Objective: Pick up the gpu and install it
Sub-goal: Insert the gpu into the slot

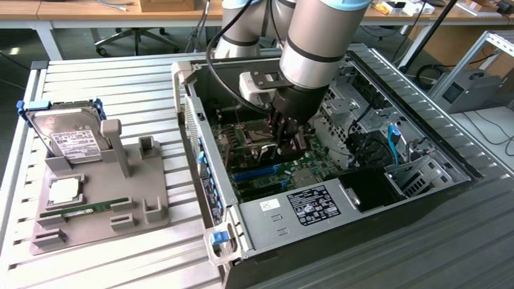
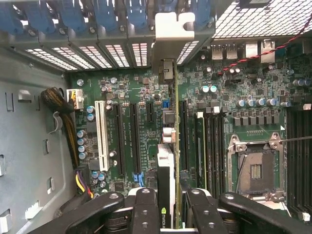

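Inside the open computer case (image 1: 265,211), over the motherboard (image 2: 126,92), the jaws are closed on the gpu (image 2: 165,190), which stands on edge with a finger on each face. Its grey bracket (image 2: 171,29) sits at the rear slot openings. Whether the card is seated, I cannot tell. Beside the case on the bench (image 1: 120,78), a grey holder (image 1: 136,198) carries a hard drive (image 1: 71,135).

Green motherboard (image 2: 146,92); black gpu (image 2: 165,195), green logo, silver bracket (image 2: 171,29); white slot (image 2: 101,134); blue latches (image 2: 105,14).
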You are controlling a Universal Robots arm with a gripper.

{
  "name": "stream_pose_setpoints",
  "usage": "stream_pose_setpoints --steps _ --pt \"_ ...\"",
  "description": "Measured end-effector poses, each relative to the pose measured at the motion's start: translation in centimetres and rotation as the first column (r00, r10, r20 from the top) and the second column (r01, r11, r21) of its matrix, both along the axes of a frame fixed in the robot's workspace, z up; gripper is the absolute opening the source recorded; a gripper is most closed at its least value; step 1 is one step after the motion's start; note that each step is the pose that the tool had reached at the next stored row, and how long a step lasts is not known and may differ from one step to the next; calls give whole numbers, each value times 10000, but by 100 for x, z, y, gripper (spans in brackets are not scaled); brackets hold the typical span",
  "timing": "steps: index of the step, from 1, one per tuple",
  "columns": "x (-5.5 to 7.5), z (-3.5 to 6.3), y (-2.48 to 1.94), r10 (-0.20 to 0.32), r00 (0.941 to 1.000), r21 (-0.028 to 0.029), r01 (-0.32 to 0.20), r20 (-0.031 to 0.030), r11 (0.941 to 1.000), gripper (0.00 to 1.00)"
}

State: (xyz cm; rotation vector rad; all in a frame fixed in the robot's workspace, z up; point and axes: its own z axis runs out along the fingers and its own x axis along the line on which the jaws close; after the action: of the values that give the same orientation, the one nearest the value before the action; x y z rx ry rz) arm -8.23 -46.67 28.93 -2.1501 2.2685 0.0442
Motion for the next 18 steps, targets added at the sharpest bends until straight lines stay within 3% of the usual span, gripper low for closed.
stream_pose_setpoints --steps 18 --pt "-25 -31 0 139 9999 -5 -139 -1 9999 27"
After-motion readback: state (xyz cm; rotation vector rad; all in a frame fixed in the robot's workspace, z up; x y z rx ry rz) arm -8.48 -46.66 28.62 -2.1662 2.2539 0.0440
